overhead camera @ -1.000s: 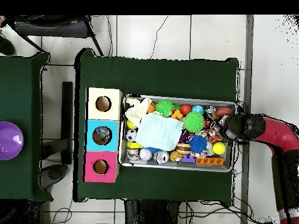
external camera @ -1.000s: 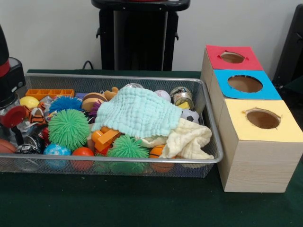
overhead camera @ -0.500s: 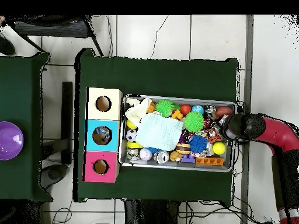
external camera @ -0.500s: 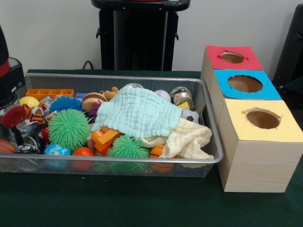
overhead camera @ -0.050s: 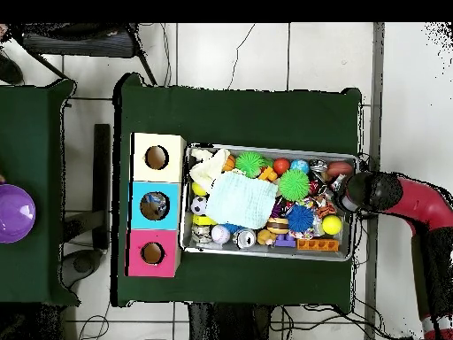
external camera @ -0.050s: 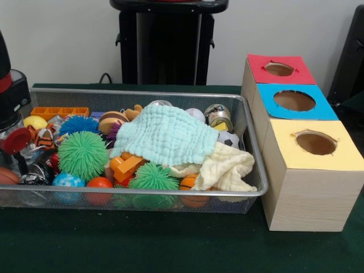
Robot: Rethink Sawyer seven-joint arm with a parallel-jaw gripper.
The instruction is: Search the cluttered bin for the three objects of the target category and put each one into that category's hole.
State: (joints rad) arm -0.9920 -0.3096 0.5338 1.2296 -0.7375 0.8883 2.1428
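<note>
A wire mesh bin holds a heap of toys. A pale green cloth and a cream cloth cover its middle and right. Around them lie two green spiky balls, a blue spiky ball, a soccer ball, a small basketball, a tin can and an orange brick. My gripper hangs low over the bin's left end, above crumpled striped items. In the overhead view the gripper is at the bin's right end.
Three wooden boxes with round holes stand in a row right of the bin: red top, blue top, yellow top. The blue-topped box has something inside. A purple bowl sits on a separate table.
</note>
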